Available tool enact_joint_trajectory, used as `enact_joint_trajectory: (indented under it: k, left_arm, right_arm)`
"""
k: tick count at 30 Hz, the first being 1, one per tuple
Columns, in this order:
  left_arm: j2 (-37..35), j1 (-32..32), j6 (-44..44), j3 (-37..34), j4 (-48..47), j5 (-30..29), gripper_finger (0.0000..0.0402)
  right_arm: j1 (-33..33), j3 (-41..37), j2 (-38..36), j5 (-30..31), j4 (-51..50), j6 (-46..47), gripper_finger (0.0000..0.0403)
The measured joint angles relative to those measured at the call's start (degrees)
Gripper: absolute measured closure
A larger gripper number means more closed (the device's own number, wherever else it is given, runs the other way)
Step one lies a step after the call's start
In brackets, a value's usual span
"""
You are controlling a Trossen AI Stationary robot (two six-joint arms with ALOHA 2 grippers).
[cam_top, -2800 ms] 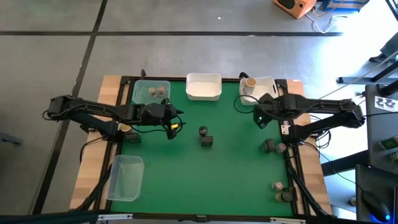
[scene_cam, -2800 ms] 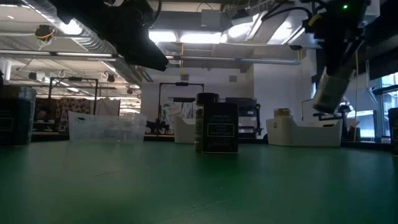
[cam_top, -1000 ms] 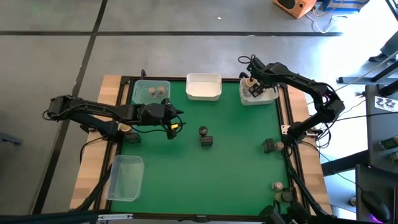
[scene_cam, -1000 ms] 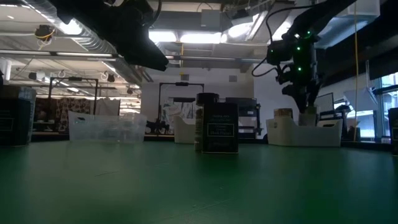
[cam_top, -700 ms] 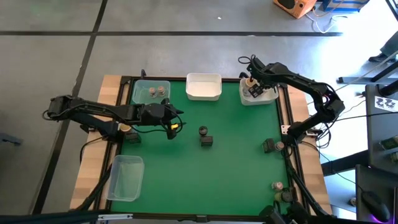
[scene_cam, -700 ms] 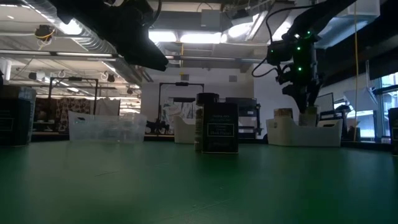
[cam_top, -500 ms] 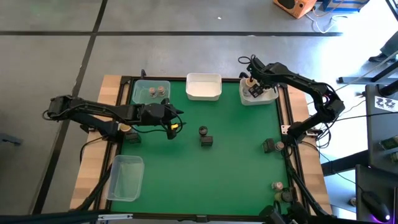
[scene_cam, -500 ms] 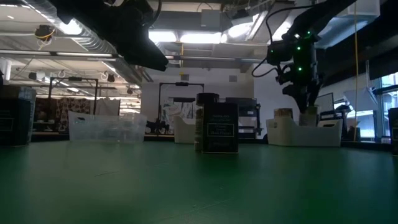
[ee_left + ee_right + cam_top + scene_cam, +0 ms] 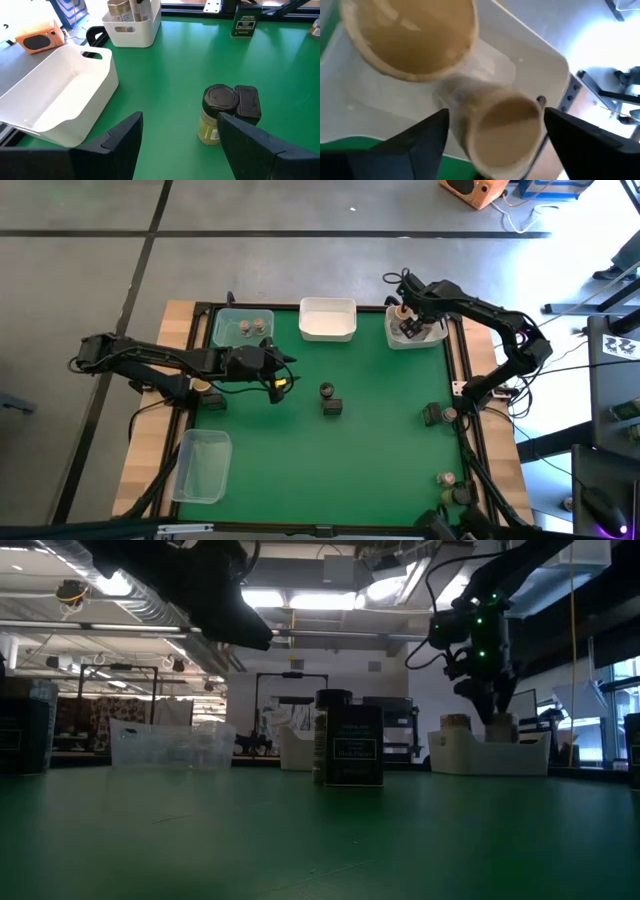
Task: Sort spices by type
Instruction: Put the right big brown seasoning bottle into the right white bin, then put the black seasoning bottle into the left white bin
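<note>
My right jaws stand apart, one finger on each side of a tan-lidded jar (image 9: 506, 125) and, as far as the right wrist view shows, no longer pressing on it. The right gripper (image 9: 408, 330) hangs over the white tub (image 9: 437, 340) at the back right corner of the tabletop (image 9: 380, 460). The jar sits inside that tub.

Governing relation:
- The jar lies directly ahead of the jaws, between the fingers, with its lid turned toward my wrist camera.
- Its long axis runs roughly along my line of approach, tilted rather than upright.
- It sits just beside a second tan-lidded jar (image 9: 407, 37) in the same tub. I cannot tell whether the two touch.
- I judge that a straight withdrawal along that axis clears both jars. A sideways exit risks knocking them.

My left gripper (image 9: 283, 375) waits above the tabletop, left of centre, jaws apart. It is the nearer arm to the dark-lidded jar (image 9: 219, 97) and the dark blocky tin (image 9: 248, 102), which stand touching at the middle of the tabletop.

Change from the earlier frames:
- 2.8 s ago my right gripper was over the tabletop, forward of the white tub, carrying a pale jar clear of the surface.
- It is now over the tub and the jar is down inside it.
- Over the last second its position is almost unchanged.
- My left arm and the middle pair have not moved.
</note>
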Motion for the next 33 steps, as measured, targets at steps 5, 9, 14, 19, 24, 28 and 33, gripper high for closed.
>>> enact_joint_trajectory:
  k: [5, 9, 14, 19, 24, 28, 33]
  left_arm:
    - [0.00, 0.00, 0.06, 0.00, 0.16, 0.00, 0.0163]
    - [-0.02, 0.04, 0.13, 0.00, 0.16, 0.00, 0.0163]
    - [-0.01, 0.15, 1.05, 0.00, 0.32, 0.00, 0.0163]
    - [0.12, 0.15, 1.02, 0.00, 0.15, 0.00, 0.0163]
    - [0.50, 0.15, 1.23, 0.00, 0.62, 0.00, 0.0163]
    - [1.48, 0.15, 1.58, 0.00, 0.68, 1.62, 0.0163]
    - [3.79, 0.09, 1.89, 0.00, 3.42, 5.97, 0.0163]
  right_arm:
    - [0.06, 0.00, 0.22, 0.46, 0.60, -1.34, 0.0027]
    - [0.02, 0.09, -0.09, 1.27, -0.54, -1.69, 0.0006]
    - [1.36, 3.18, -1.70, 2.89, -4.08, -1.00, 0.0009]
    - [6.15, 6.40, -5.85, 2.62, -5.97, 1.54, 0.0012]
    - [13.66, 6.75, -10.94, 2.26, -5.56, 4.28, 0.0013]
    - [20.39, 5.56, -13.80, 1.57, -3.86, 5.30, 0.0013]
    - [28.13, 1.47, -15.52, -0.28, 1.69, 6.11, 0.0013]
